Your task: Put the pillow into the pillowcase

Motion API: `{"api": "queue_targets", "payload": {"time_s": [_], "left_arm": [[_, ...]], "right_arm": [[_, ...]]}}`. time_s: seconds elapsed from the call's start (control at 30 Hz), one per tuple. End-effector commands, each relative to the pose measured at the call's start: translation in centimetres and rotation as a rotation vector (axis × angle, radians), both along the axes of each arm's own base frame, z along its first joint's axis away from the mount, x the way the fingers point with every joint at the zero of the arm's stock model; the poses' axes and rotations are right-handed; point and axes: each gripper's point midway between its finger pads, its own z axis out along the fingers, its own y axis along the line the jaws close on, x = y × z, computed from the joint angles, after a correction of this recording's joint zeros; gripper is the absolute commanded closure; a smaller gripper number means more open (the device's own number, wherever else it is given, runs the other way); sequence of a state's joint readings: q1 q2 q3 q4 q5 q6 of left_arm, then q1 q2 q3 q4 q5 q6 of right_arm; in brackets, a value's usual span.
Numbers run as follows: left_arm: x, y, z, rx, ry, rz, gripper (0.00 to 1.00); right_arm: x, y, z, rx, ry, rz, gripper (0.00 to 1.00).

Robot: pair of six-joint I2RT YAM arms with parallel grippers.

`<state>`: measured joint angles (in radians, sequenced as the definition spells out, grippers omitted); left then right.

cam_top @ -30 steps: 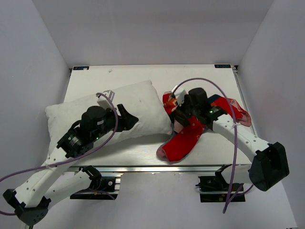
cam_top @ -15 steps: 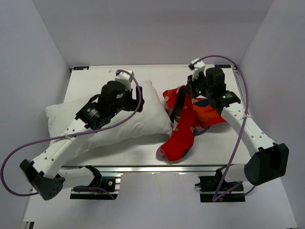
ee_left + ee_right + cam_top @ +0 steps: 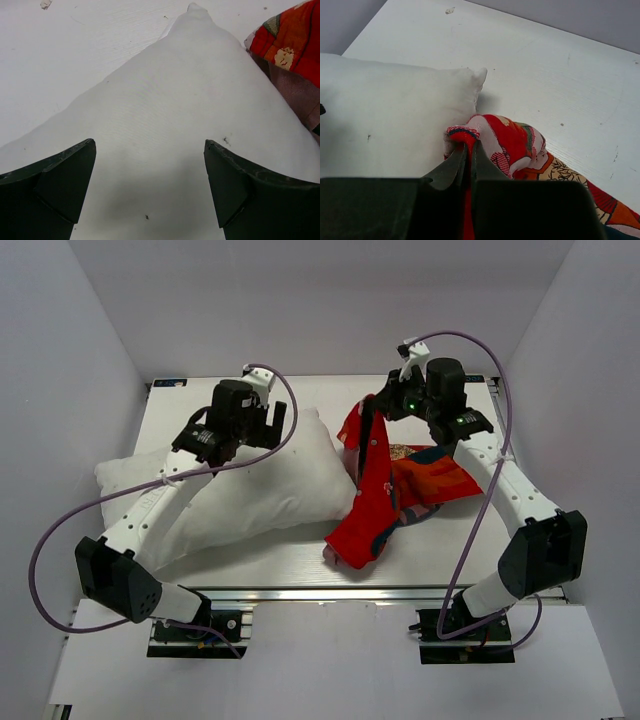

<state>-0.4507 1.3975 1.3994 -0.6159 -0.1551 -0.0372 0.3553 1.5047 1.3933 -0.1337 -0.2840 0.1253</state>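
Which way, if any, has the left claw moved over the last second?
Yes. The left gripper has moved toward the table's far edge, from over the pillow's middle to near its far corner.

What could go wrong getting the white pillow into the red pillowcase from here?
1. Right gripper pinches only a thin fold of the red printed fabric pillowcase; it could slip out or clamp both layers shut.
2. The case hangs bunched, no opening visible, so the plump white rectangular pillow may snag.
3. Left gripper is open above the pillow, holding nothing; closing on plump stuffing may slide off.
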Motion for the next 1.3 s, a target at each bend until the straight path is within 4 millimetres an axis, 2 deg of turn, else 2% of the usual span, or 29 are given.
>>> {"api": "queue_targets", "payload": {"time_s": [0.0,0.07,0.1,0.17,0.23,0.3,0.33,0.4,0.43,0.5,0.53,0.63,0.67,0.77,0.8,0.87,0.9,0.93,0.97,1.1,1.13,1.2,1.23,1.27], "left_arm": [[0.3,0.3,-1.0,0.051,-0.016,-0.072,0.02],[0.5,0.5,-2.2,0.065,0.009,-0.081,0.02],[0.7,0.7,-3.4,0.071,0.032,-0.079,0.02],[0.9,0.4,-4.3,0.067,0.05,-0.109,0.02],[1.5,0.1,-4.9,0.06,0.051,-0.127,0.02],[2.4,-0.3,-4.4,0.049,0.03,-0.141,0.02],[2.8,-0.5,-4.7,0.053,0.038,-0.151,0.02],[3.4,-1.3,-4.8,0.032,0.038,-0.185,0.02],[3.9,-1.5,-5.5,0.032,0.053,-0.191,0.02],[4.3,-1.5,-6.9,0.027,0.085,-0.196,0.02],[4.4,-1.5,-8.5,0.032,0.123,-0.199,0.03],[3.8,-1.6,-11.2,0.01,0.201,-0.22,0.16],[3.4,-1.3,-12.7,0.005,0.238,-0.218,0.28],[2.8,-1.0,-14.2,-0.034,0.284,-0.213,0.51],[2.7,-1.0,-14.2,-0.044,0.284,-0.21,0.63],[2.4,-0.9,-14.4,-0.056,0.29,-0.209,0.74],[2.3,-1.0,-14.0,-0.065,0.28,-0.211,0.79],[2.1,-1.1,-13.6,-0.083,0.277,-0.214,0.94],[1.9,-1.2,-13.3,-0.091,0.275,-0.212,1.0],[0.6,-2.1,-7.8,-0.185,0.168,-0.254,1.0],[-0.4,-2.3,-4.5,-0.242,0.104,-0.255,1.0],[-2.0,-2.8,-1.2,-0.317,0.037,-0.282,1.0],[-3.7,-2.5,1.1,-0.344,-0.022,-0.298,1.0],[-4.7,-2.5,2.1,-0.366,-0.04,-0.308,1.0]], "right_arm": [[-0.5,0.5,1.4,0.03,-0.03,0.033,1.0],[-1.2,0.3,-0.1,0.013,0.005,0.043,1.0],[-1.9,0.3,-1.4,0.001,0.034,0.054,1.0],[-2.9,0.2,-3.3,-0.034,0.077,0.072,1.0],[-4.3,0.2,-5.5,-0.079,0.109,0.103,1.0],[-5.5,0.0,-7.0,-0.116,0.14,0.119,1.0],[-6.2,-0.2,-8.3,-0.143,0.156,0.132,1.0],[-7.2,-0.4,-9.1,-0.157,0.176,0.14,1.0],[-7.7,-0.5,-10.1,-0.165,0.2,0.142,1.0],[-8.2,-0.6,-10.1,-0.165,0.198,0.146,1.0],[-8.3,-0.7,-10.3,-0.165,0.2,0.144,1.0],[-8.2,-0.9,-9.9,-0.184,0.167,0.151,1.0],[-8.0,-1.0,-9.8,-0.189,0.159,0.145,1.0],[-7.9,-1.0,-9.7,-0.191,0.153,0.14,1.0],[-7.9,-1.0,-9.6,-0.191,0.152,0.14,1.0],[-7.9,-1.0,-9.7,-0.189,0.154,0.139,1.0],[-7.8,-1.0,-9.6,-0.188,0.151,0.139,1.0],[-7.7,-0.9,-9.5,-0.187,0.149,0.139,1.0],[-7.6,-0.9,-9.4,-0.187,0.146,0.137,1.0],[-7.2,-1.0,-8.7,-0.184,0.124,0.119,1.0],[-7.0,-1.0,-8.4,-0.178,0.118,0.11,1.0],[-6.7,-1.0,-7.9,-0.17,0.106,0.094,1.0],[-6.6,-1.0,-7.7,-0.158,0.11,0.086,1.0],[-6.4,-0.9,-7.5,-0.145,0.115,0.078,1.0]]}}
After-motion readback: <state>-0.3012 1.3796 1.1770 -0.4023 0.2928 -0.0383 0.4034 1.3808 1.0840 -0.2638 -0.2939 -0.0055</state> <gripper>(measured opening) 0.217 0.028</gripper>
